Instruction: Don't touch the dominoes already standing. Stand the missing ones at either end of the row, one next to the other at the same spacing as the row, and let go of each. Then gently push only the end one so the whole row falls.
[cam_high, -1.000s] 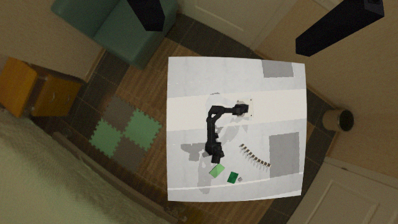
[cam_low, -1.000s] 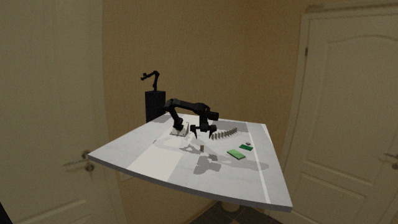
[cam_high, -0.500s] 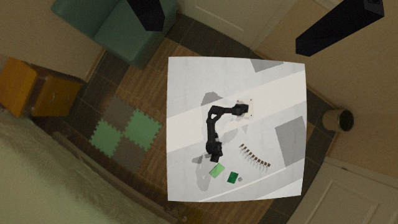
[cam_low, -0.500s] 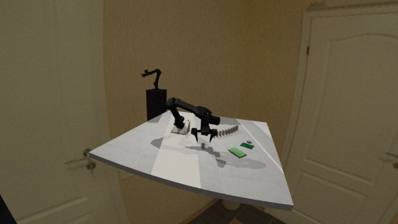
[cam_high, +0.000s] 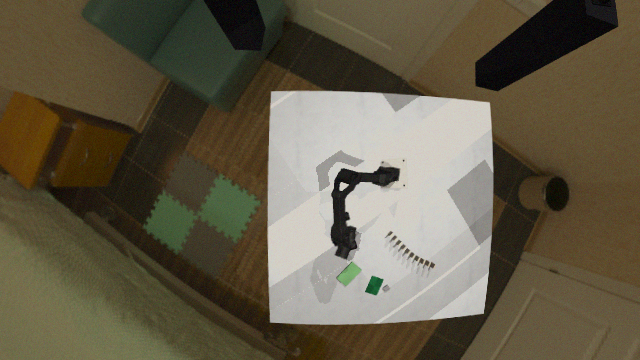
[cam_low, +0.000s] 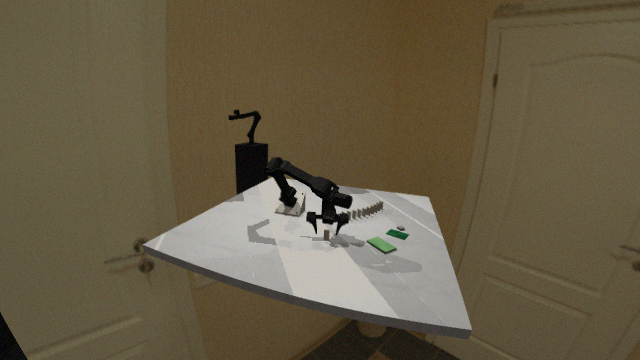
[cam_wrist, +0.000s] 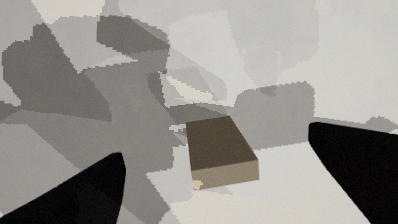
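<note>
White, shadow-streaked counter (cam_high: 300, 120) (cam_low: 320, 280), in a room with tan walls, pale panelled doors and dark floor tiles. Upon it: one curved row of standing dominoes (cam_high: 411, 254) (cam_low: 365, 211); one light green block (cam_high: 349, 274) (cam_low: 381, 245); one dark green piece (cam_high: 374, 285) (cam_low: 397, 234), small grey object (cam_high: 386, 288) (cam_low: 400, 228) just beside. One black arm (cam_high: 339, 205) (cam_low: 302, 175), end effector (cam_low: 326, 233) (cam_wrist: 218, 146) spread wide above a lone upright domino (cam_low: 326, 234) (cam_wrist: 222, 150), well apart from the row. Beyond the counter: green-and-grey puzzle mat (cam_high: 229, 207), teal seat (cam_high: 215, 60), round bin (cam_high: 532, 192).
</note>
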